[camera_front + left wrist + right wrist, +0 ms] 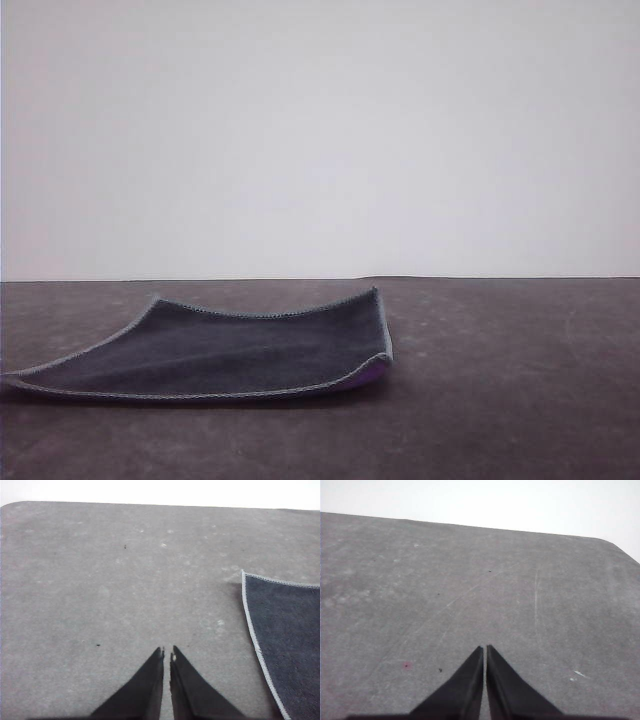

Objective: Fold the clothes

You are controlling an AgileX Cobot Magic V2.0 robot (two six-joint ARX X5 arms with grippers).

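Both your left tool [166, 652] and right tool [485, 649] are pinched empty; spread them, then pinch the cloth [230, 350] by its lifted purple-showing corner off the bench [500, 400].

The small square fleecy charcoal-grey cloth with a stitched hem [230, 350] lies spread on the dark grey matte worktop [500, 400], left of its middle, near the front edge, its right front corner curled up

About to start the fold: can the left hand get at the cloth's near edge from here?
Probably yes. The left hand is shut over bare table, and the cloth lies flat beside it with nothing between.
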